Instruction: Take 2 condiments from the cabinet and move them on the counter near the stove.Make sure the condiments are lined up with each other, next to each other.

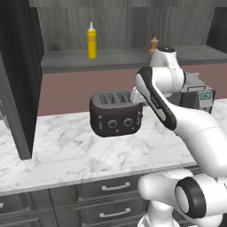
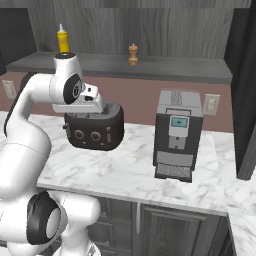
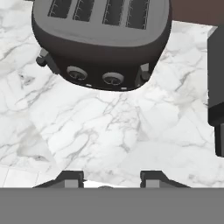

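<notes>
Between the two dark fingertips of the gripper (image 3: 111, 178), seen in the hand view, lies a clear gap with only bare marble behind it; the jaws stand apart and hold nothing; the hand points down at the counter (image 1: 66, 153), just in front of the black toaster (image 3: 103, 41), whose slots and two round dials face the camera; to one side stands the dark coffee machine (image 2: 178, 135); neither appliance is touched. Both condiments remain on the shelf of the open cabinet (image 1: 111, 60), well above and behind the hand; the yellow squeeze bottle (image 1: 91, 42) stands upright towards the left of the shelf, and the pepper mill (image 1: 153, 46) stands upright further right, well apart from it. No stove is to be seen from this position. Judgement: the first pick has not begun and the step in hand is the reach up to the shelf. To do it well, the hand should be raised clear of the toaster before swinging back; it should be turned so that the fingers approach level with the shelf; the jaws ought to open wider before they pass either side of the chosen body; grip low on the bottle rather than at the nozzle, since a tall bottle may tip if nudged.
</notes>
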